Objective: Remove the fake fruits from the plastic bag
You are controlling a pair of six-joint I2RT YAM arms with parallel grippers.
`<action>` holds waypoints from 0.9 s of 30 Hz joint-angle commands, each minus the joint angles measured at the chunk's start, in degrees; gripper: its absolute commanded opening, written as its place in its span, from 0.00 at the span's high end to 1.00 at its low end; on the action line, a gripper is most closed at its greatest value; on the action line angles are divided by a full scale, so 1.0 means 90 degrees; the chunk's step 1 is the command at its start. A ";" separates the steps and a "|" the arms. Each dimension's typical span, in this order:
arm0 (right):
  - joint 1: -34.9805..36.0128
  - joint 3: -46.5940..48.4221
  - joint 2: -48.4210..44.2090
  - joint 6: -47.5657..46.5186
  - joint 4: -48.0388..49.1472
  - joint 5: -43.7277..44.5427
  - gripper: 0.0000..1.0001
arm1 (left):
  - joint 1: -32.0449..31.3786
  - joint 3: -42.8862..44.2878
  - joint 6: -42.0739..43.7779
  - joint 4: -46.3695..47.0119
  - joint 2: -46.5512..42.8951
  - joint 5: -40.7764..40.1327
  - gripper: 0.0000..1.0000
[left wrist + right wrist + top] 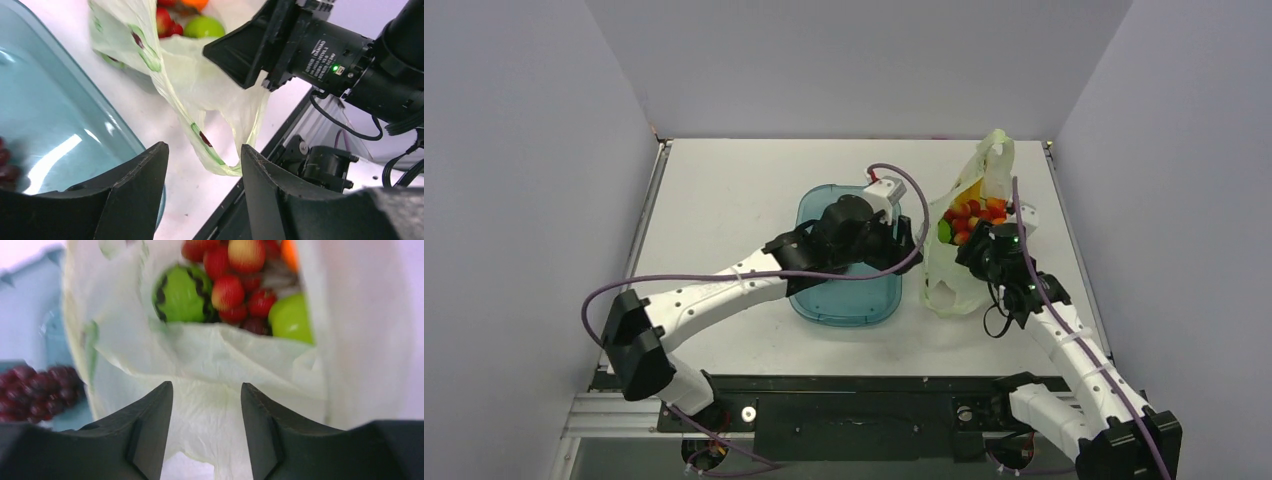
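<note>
the plastic bag (951, 288) lies on the table (724, 190) just to the right of the teal tray (844, 305), and one of its loop handles stands up at the far side. its mouth is open, and you can see fake fruits (969, 218) inside it. in the right wrist view they are red strawberries (227, 290), a green apple (292, 317), a round green piece with dark stripes (182, 295) and a bit of orange at the top edge.

your right end effector (206, 387) is at the near side of the bag with the jaws wide apart, and the thin bag wall shows between them. i cannot tell if it touches them. your left end effector (204, 155) is over the right part of the tray, also wide and holding nothing. it points toward the bag's lower loop handle (220, 160). a dark maroon grape bunch (35, 387) lies in the tray.
</note>
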 commanded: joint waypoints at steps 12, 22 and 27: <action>-0.0414 0.2108 0.1889 -0.0337 0.0312 0.1575 0.48 | 0.0583 0.1139 0.1823 -0.1866 -0.1278 -0.1618 0.43; -0.0552 0.2497 0.3450 -0.0783 0.0953 0.2015 0.59 | 0.0734 0.0016 0.3049 -0.0654 -0.1772 -0.1935 0.40; -0.0560 0.2538 0.3838 -0.0970 0.1229 0.1937 0.53 | 0.0915 -0.0546 0.3071 -0.0266 -0.2144 -0.1754 0.39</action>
